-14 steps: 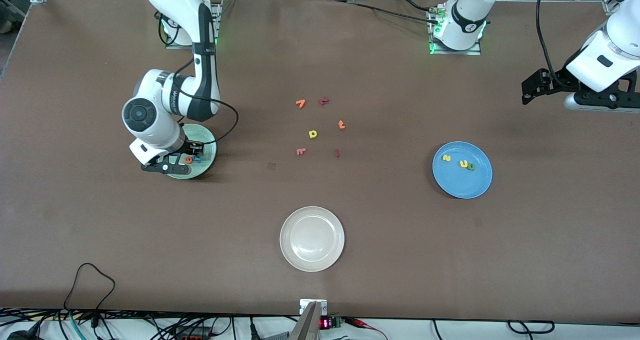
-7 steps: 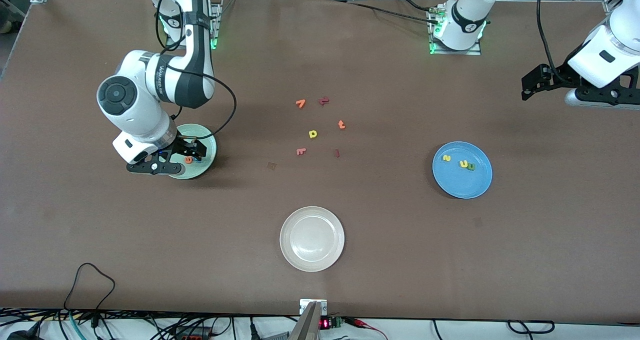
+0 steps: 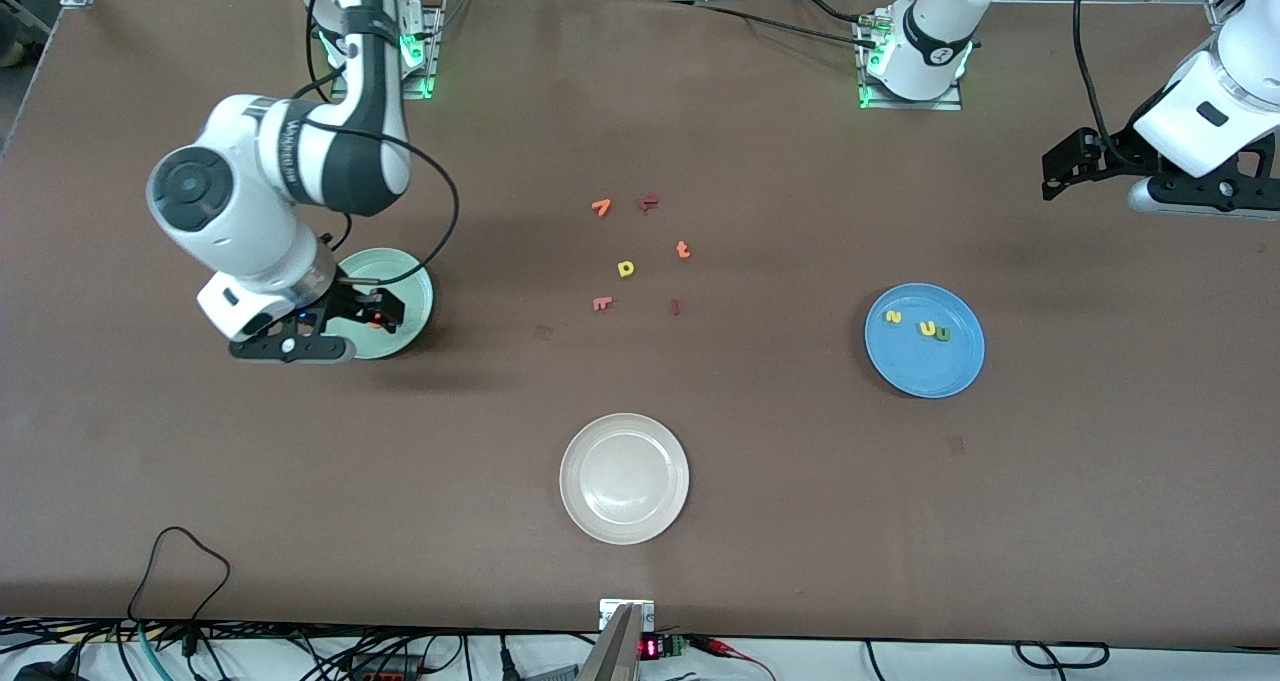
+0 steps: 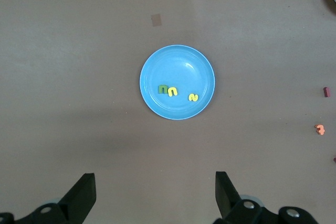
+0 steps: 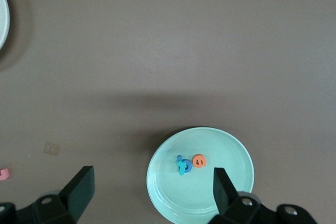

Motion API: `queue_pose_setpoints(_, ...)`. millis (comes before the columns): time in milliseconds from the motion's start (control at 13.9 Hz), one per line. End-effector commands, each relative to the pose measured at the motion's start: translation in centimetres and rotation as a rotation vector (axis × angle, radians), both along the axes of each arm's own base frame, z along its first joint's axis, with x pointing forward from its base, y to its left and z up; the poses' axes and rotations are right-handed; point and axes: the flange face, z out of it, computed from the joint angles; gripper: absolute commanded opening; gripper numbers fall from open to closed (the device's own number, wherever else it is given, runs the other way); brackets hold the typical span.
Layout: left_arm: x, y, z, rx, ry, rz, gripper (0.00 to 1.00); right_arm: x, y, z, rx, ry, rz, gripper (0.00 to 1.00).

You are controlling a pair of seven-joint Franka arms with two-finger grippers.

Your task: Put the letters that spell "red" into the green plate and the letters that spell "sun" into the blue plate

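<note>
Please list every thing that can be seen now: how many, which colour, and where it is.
green plate: 1, mint; right arm's end, holding orange e, blue d, teal r.
blue plate: 1; left arm's end, holding yellow s, yellow u, green n.
white plate: 1; nearest the front camera.
loose letters: 6, orange, red, yellow; mid-table.
right gripper: open, over green plate.
left gripper: open, waiting.
</note>
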Motion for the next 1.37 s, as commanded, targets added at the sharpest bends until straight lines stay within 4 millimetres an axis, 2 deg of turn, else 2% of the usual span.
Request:
queue_pose_setpoints(0, 0.3, -0.2, 0.5, -0.023, 0.011, -0.019, 1.00, 2.3, -2.1, 6.2, 0.021, 0.020, 0.036, 1.00)
queue_pose_setpoints(216, 0.3, -0.2, 0.5, -0.023, 0.012, -0.019, 1.00, 2.2, -6.4, 10.3, 0.008, 0.026, 0.055, 1.00)
queue_pose_setpoints(432, 0.3, -0.7, 0.5, -0.022, 0.012, -0.027, 1.00, 1.6, -11.8, 13.2, 0.042, 0.007, 0.050, 1.00)
queue_pose_setpoints(576, 0.3, -1.1, 0.8, -0.022, 0.006, -0.035, 1.00, 1.2, -15.9, 14.2, 0.090, 0.002, 0.009, 1.00)
queue_pose_setpoints(719, 0.0, -1.0, 1.3, -0.021, 0.026, -0.035, 1.00, 0.2, -20.6, 14.3, 0.134, 0.032, -0.051, 1.00)
queue_pose_setpoints(791, -0.2, -1.2, 1.5, -0.025, 0.036, -0.036, 1.00, -0.4, -21.6, 14.7, 0.149, 0.048, -0.065, 1.00)
queue_pose_setpoints(1007, -0.2, -1.3, 1.7, -0.030, 0.034, -0.041, 1.00, -2.0, -22.4, 16.2, 0.124, 0.052, -0.085, 1.00)
queue_pose_setpoints(1151, -0.1, -1.4, 1.7, -0.030, 0.034, -0.041, 1.00, -3.6, -22.3, 17.0, 0.043, 0.063, -0.072, 1.00)
queue_pose_setpoints(1295, 0.0, -1.4, 1.5, -0.029, 0.037, -0.041, 1.00, -5.1, -20.3, 17.1, 0.007, 0.053, -0.035, 1.00)
